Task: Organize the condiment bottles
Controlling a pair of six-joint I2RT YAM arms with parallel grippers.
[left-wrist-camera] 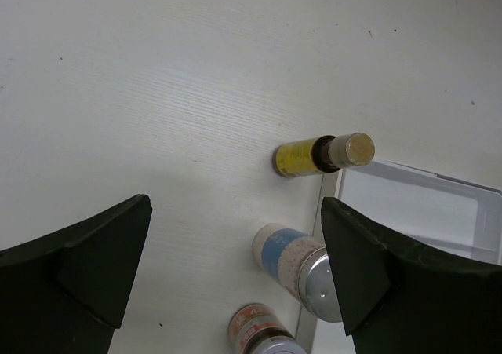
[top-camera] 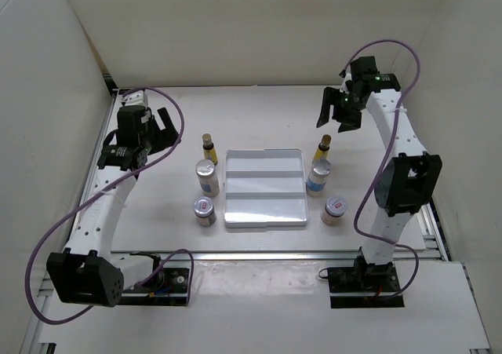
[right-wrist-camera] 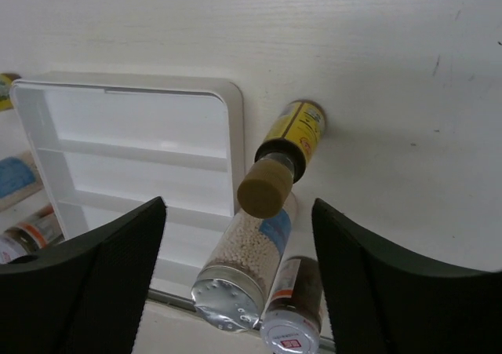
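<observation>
- Left gripper hangs over the white table, jaws spread wide, nothing between them, nothing held
- In its wrist view the left reddish jar sits deepest in the gap, leaning toward the tray-side finger
- Next out is the left blue-labelled bottle, its silver cap partly hidden behind that same finger
- Just past the fingertips stands the left yellow bottle, brown cap showing, clear of both fingers
- The white tray peeks out beyond the tray-side finger, right beside this row
- Over to the right gripper: jaws well apart, gripping nothing, hovering above its own row
- Deepest in that gap sits the right reddish jar, and the right blue-labelled bottle is close against it; whether they touch I cannot tell
- The right yellow bottle lines up with the middle of the gap, its cap level with the fingertips and its base beyond them
- The tray lies off to one finger's side, stepped shelves in view, its corner just beside the yellow bottle
- From above, all six stand upright on the table, three down each side of the tray
- Left gripper is outboard of its row's far end, right gripper beyond its yellow bottle, neither touching a bottle
</observation>
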